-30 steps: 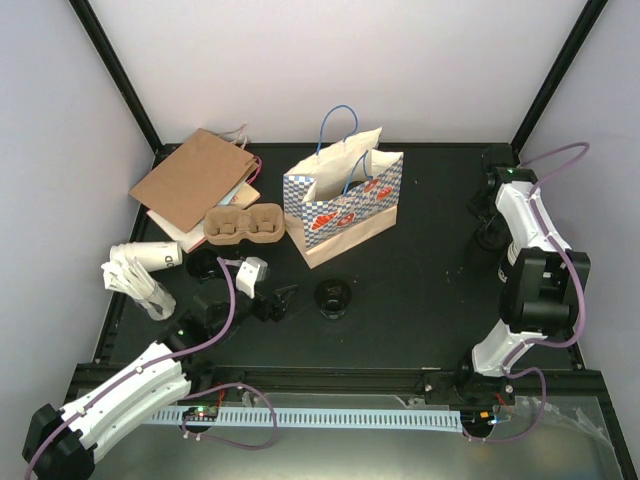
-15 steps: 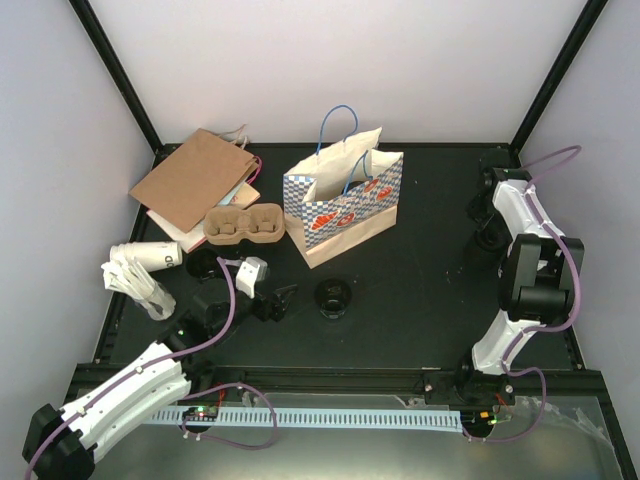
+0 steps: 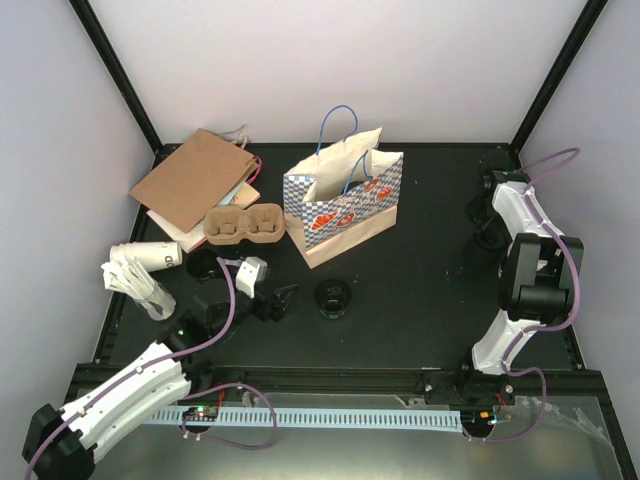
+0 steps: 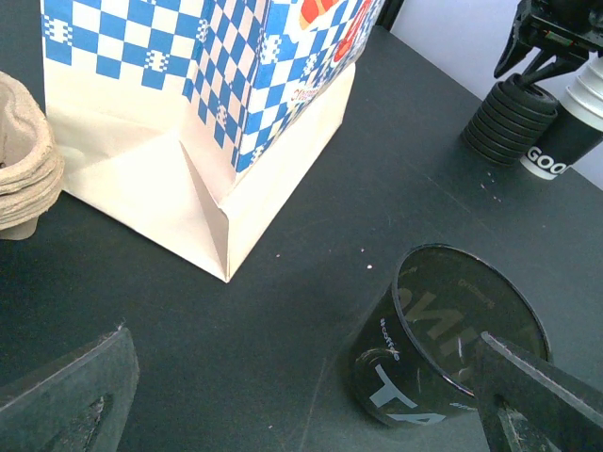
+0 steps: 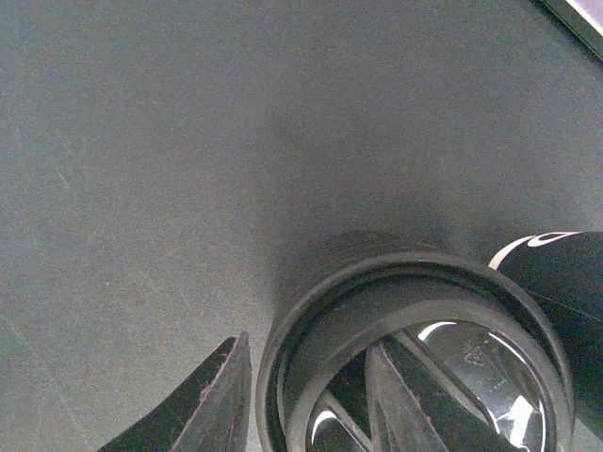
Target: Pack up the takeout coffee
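1. Cup first: the black coffee cup (image 3: 332, 297) stands upright on the dark table (image 3: 420, 280), just in front of the blue-and-white checked paper bag (image 3: 345, 200); near its corner, not touching it.
2. Left gripper (image 3: 275, 300) hovers above the table, just to the left of that cup; jaws spread wide, nothing between the pads; in the wrist view the cup lies close by one fingertip (image 4: 537, 400), and I cannot tell whether they touch.
3. Over on the far right, the right gripper (image 3: 486, 218) is down on the stack of black lids (image 4: 507, 118); a second black cup (image 4: 565, 141) with white lettering stands right against that stack.
4. Right wrist view now: one finger (image 5: 212, 405) sits outside the top ring and the other inside it, so the jaws straddle the rim; whether they are pinching it, I cannot tell.
5. Cardboard cup carrier (image 3: 243, 225) rests just left of the checked bag; flat brown paper bags (image 3: 195, 180) lie behind it; a sleeve of white cups (image 3: 140, 270) lies on its side at the table's left edge.
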{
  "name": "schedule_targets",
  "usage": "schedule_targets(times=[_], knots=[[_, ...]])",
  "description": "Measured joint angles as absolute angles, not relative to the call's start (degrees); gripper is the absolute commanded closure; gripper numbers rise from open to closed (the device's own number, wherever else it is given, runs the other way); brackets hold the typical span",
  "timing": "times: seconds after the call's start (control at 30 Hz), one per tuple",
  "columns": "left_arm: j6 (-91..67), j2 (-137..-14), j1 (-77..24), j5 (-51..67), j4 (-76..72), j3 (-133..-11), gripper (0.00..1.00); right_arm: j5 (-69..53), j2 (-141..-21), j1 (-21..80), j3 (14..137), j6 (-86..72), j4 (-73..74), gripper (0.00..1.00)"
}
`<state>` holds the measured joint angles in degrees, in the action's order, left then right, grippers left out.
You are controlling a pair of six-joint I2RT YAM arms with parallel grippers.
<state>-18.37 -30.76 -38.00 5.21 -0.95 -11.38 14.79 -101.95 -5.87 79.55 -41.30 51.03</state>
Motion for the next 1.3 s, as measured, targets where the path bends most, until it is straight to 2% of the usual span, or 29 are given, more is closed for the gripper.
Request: schedule_targets(times=[0.77,1.3], knots=[[-18.37,-30.76,-37.98,5.17,-0.95,-11.38,0.01,7.77,-94.70,-3.86,70.59,-39.05,45.10,0.64],[-18.37,-30.76,-38.00,4.91,-0.95,-11.38,0.01,4.03,-90.26,2.17,67.70,-37.63,49.52,0.57]])
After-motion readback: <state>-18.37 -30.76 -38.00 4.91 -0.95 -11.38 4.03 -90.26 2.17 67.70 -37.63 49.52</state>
